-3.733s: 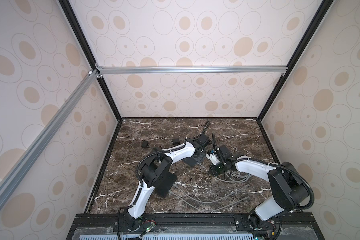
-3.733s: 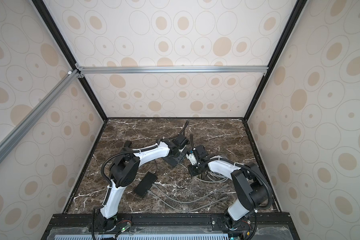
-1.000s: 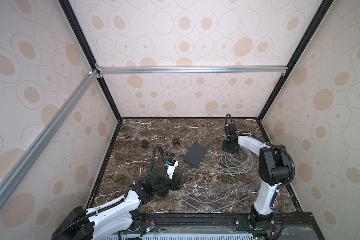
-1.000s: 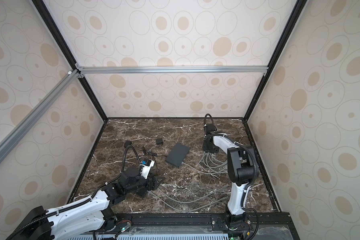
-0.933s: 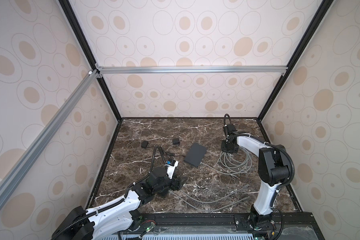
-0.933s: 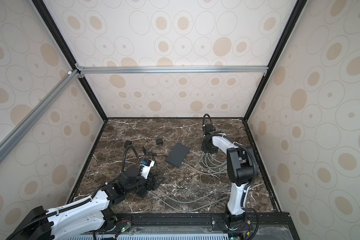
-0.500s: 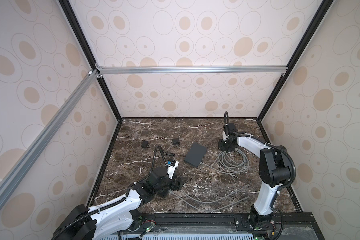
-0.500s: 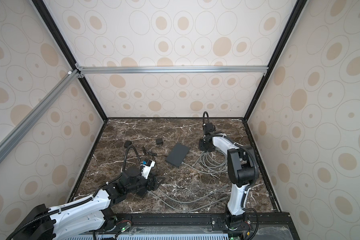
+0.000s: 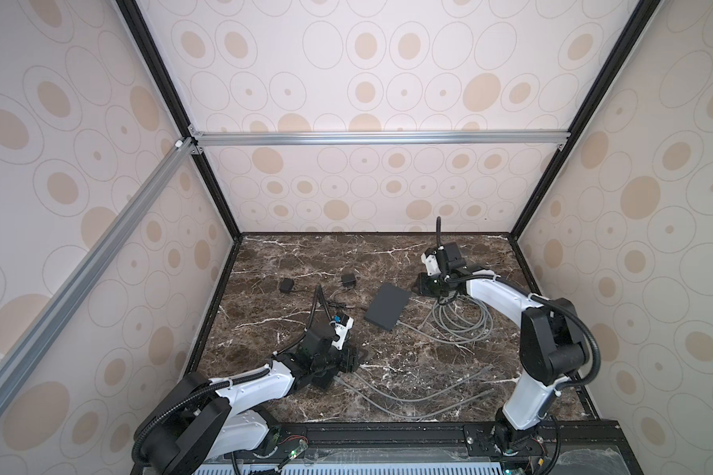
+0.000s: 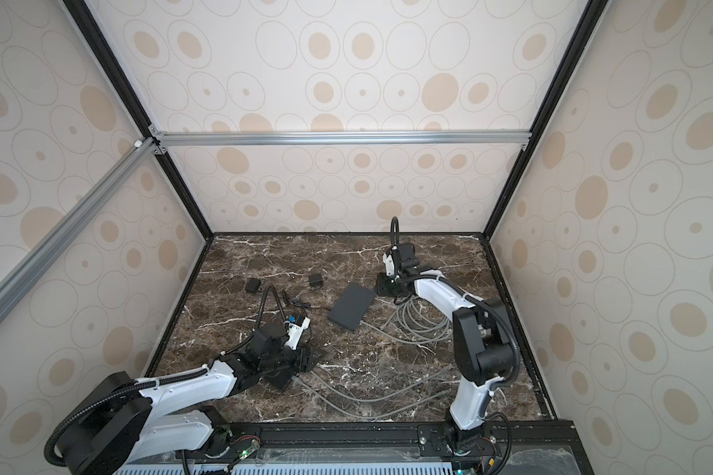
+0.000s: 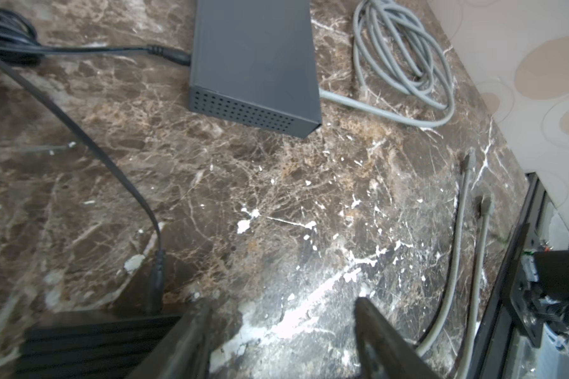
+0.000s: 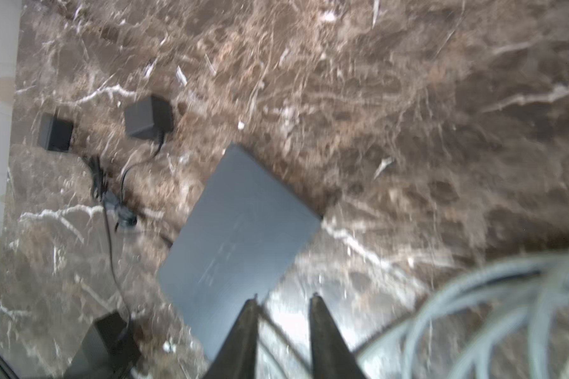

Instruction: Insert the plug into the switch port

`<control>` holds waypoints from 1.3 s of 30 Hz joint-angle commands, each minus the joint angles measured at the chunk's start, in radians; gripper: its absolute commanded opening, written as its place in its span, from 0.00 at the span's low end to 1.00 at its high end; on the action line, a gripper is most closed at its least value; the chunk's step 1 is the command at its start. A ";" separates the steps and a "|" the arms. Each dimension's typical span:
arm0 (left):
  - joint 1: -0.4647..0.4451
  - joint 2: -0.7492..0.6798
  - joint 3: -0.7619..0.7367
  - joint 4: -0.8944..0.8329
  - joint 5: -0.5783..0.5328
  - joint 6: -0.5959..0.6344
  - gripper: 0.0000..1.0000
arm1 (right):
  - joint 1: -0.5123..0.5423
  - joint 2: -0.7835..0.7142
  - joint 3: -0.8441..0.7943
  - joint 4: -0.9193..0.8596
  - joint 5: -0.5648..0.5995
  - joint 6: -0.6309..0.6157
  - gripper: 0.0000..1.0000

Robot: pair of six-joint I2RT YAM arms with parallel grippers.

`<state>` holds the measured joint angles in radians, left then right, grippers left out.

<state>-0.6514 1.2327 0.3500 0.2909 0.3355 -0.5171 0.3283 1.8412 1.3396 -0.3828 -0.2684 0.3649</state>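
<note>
The switch [image 9: 387, 306] [image 10: 351, 306] is a flat dark grey box lying mid-floor; its ports are hidden. My right gripper [image 9: 422, 283] [image 10: 383, 283] hangs low just beyond its far right corner, beside a grey cable coil [image 9: 466, 320]. In the blurred right wrist view the jaws [image 12: 284, 300] stand a narrow gap apart over the switch [image 12: 240, 229] edge, with a faint line across the gap. My left gripper [image 9: 353, 360] [image 11: 281, 315] is open and empty near the front left. Two loose cable ends with plugs [image 11: 466, 162] [image 11: 483, 201] lie on the marble.
Two black power adapters [image 9: 286, 284] [image 9: 348, 279] sit at the back left. A black lead [image 11: 171, 55] enters the switch [image 11: 253, 65] side. A black ribbed box [image 11: 89, 341] lies beside the left fingers. Loose grey cables [image 9: 408, 397] run along the front. Walls enclose the floor.
The right gripper has shifted slightly left toward the switch, and the grey coil has shifted with it. The left elbow has shifted right and toward the back.
</note>
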 commanded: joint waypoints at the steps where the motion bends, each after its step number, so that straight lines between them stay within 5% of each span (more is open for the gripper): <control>1: 0.021 0.029 0.031 0.029 0.047 -0.033 0.57 | -0.011 0.105 0.108 0.009 0.018 0.022 0.16; 4: 0.021 0.089 0.067 0.009 0.045 -0.028 0.52 | -0.014 0.194 0.198 -0.007 0.004 0.047 0.08; 13: 0.022 0.262 0.169 -0.045 0.079 -0.004 0.54 | -0.024 0.346 0.317 -0.037 -0.014 0.100 0.07; 20: 0.023 0.308 0.256 -0.115 -0.044 -0.001 0.56 | -0.026 0.355 0.284 -0.047 -0.032 0.089 0.07; 27: 0.023 0.423 0.389 -0.215 -0.146 0.006 0.41 | -0.028 0.326 0.229 -0.042 -0.052 0.070 0.06; 30: 0.023 0.479 0.444 -0.243 -0.143 0.021 0.26 | -0.028 0.310 0.207 -0.038 -0.060 0.071 0.06; 39: 0.024 0.587 0.546 -0.291 -0.124 0.046 0.23 | -0.028 0.249 0.100 0.021 -0.120 0.115 0.05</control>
<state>-0.6327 1.7817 0.8795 0.0769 0.2211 -0.4927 0.2985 2.1288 1.4757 -0.3550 -0.3412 0.4564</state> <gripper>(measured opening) 0.233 0.055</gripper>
